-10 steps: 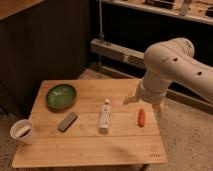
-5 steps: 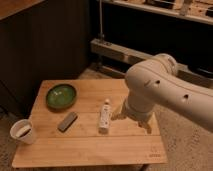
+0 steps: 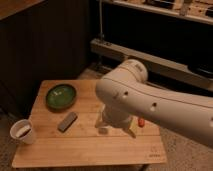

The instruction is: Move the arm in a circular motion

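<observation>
The arm (image 3: 150, 102) is thick, smooth and off-white, with small dark screw holes. It reaches in from the right and hangs over the middle of the wooden table (image 3: 75, 146). Its rounded joint fills the centre of the view. The gripper (image 3: 125, 128) points down under that joint, well above the tabletop, between a white bottle and a small orange thing. It holds nothing that I can see.
A green bowl (image 3: 61, 96) sits at the table's back left. A grey bar (image 3: 67, 121) lies in front of it. A white cup (image 3: 22, 132) stands at the front left corner. The white bottle (image 3: 103, 128) and the orange thing (image 3: 141, 122) are partly hidden by the arm.
The arm has swung from the right side of the table toward the left and nearer the camera. It now covers the bottle and most of the orange thing.
</observation>
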Motion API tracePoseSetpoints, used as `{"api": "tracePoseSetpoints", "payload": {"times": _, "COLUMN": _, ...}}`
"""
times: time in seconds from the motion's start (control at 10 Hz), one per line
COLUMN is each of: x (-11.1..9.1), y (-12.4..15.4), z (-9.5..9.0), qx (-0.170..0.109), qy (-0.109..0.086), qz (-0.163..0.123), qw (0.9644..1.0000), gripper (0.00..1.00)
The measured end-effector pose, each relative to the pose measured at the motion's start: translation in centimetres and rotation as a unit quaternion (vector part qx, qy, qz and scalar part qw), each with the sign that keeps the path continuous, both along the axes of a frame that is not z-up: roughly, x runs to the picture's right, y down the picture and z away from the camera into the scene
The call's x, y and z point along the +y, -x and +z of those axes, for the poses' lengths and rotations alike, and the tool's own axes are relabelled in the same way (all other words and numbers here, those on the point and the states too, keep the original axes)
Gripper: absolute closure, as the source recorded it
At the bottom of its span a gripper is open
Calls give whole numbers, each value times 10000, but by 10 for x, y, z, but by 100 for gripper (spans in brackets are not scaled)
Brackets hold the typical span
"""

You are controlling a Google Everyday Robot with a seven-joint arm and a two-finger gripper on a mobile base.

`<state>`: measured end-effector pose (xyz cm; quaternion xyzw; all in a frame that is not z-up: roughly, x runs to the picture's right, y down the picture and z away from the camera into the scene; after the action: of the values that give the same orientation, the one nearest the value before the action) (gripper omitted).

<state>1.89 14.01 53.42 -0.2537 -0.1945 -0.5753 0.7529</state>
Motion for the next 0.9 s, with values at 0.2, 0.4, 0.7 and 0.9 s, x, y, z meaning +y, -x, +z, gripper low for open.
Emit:
{"api": "tracePoseSetpoints", "payload": {"times": 0.2, "x": -5, "y": 33, "z": 0, "qx": -50, "qy": -7, "qz": -271, "qw": 9996, "gripper": 20}}
{"api": "tracePoseSetpoints", "payload": {"times": 0.4, "x": -10, "y": 67, "z": 1, "qx": -172, "qy": -24, "qz": -553, "qw": 9983, "gripper": 20}}
{"api": "tracePoseSetpoints", "payload": {"times": 0.7, "x": -20, "y": 99, "z": 8, "qx": -295, "qy": -26, "qz": -744, "qw": 9968, "gripper": 20}}
{"api": "tracePoseSetpoints", "payload": {"times": 0.9, "x": -23, "y": 106, "z": 8, "qx": -294, "qy": -39, "qz": -710, "qw": 9970, "gripper": 20}}
